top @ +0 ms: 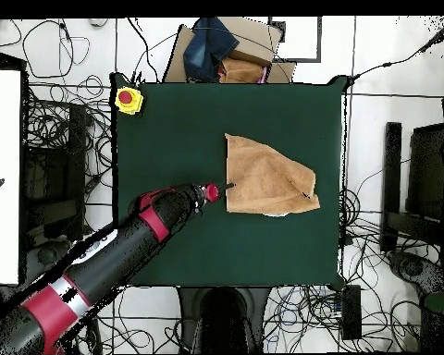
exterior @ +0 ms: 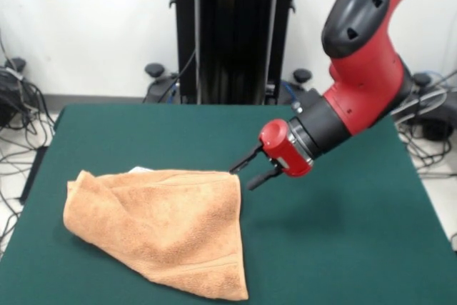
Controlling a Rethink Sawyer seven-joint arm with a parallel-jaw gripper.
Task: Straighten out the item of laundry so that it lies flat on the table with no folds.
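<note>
The orange towel [exterior: 161, 230] lies on the green tabletop [exterior: 343, 248], off to one side in the front view; it is not flat, because it is folded over on itself into a lopsided shape with one long pointed corner, and a small bit of white peeks out at its far edge. The tool [exterior: 251, 169] is at the towel's top corner, with its two black fingers [exterior: 246, 160] a little apart; I cannot tell if they pinch the cloth or only touch it; the red and black arm [exterior: 357, 83] slants down to it, and in the overhead view a yellow box with a red button [top: 128, 98] sits at a tabletop corner, well apart from the towel.
</note>
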